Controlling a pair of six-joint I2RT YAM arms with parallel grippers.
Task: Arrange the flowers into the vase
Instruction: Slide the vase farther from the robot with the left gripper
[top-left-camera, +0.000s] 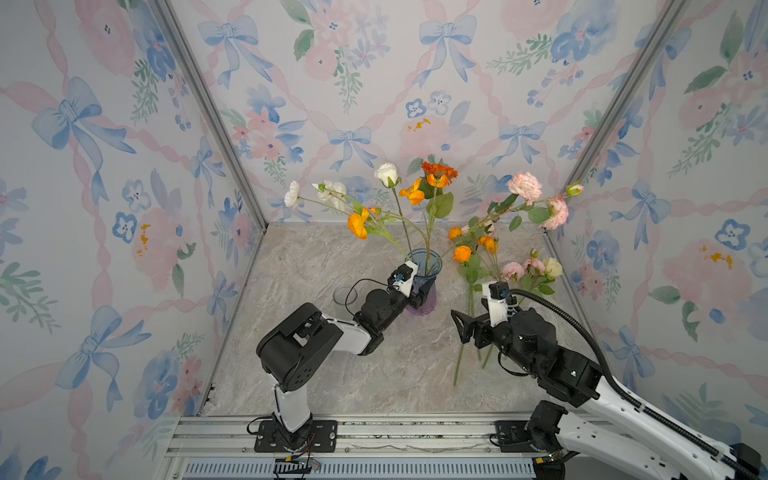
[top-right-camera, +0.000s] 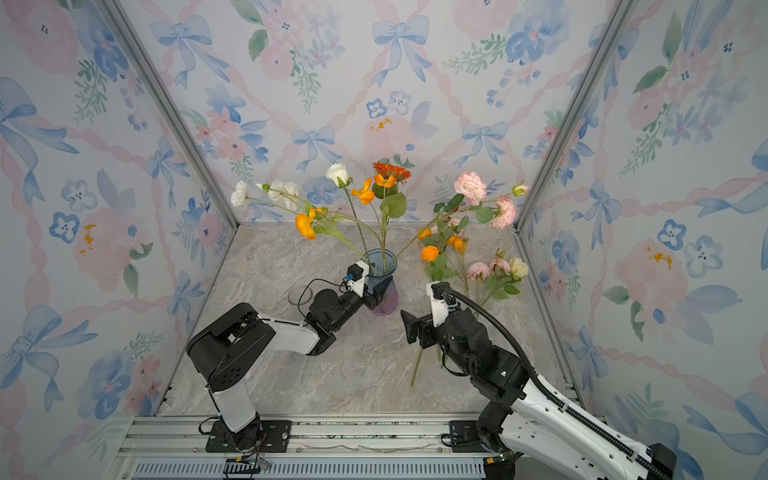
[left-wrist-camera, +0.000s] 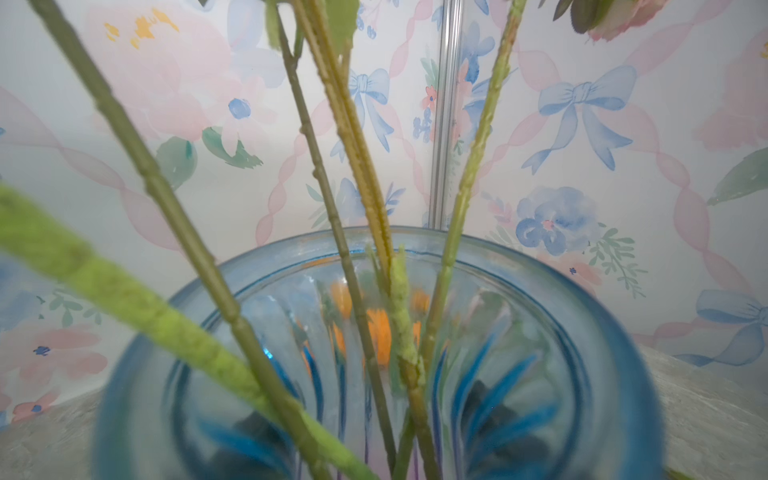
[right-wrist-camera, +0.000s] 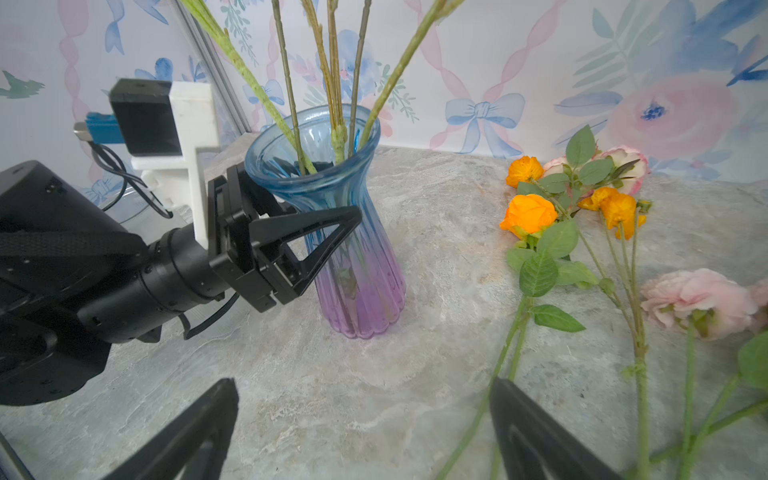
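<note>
The vase (top-left-camera: 424, 266) (top-right-camera: 380, 266) (right-wrist-camera: 357, 291) is ribbed glass, blue above and purple below, and it stands upright mid-table. It holds several flowers (top-left-camera: 436, 176): white, orange and pink blooms on long stems (left-wrist-camera: 340, 232). My left gripper (top-left-camera: 422, 293) (right-wrist-camera: 340, 191) is shut on the vase's narrow waist, one finger on each side. Its fingers (left-wrist-camera: 490, 399) show dark through the glass. More flowers (top-left-camera: 473, 253) (right-wrist-camera: 530, 214), orange and pink, lie on the table to the right. My right gripper (top-left-camera: 461, 324) (right-wrist-camera: 361, 390) hangs open and empty over their stem ends.
A clear glass cup (top-left-camera: 345, 296) (top-right-camera: 300, 296) stands left of the vase, behind the left wrist. Wallpapered walls close in the table on three sides. A metal rail (top-left-camera: 374, 432) runs along the front edge.
</note>
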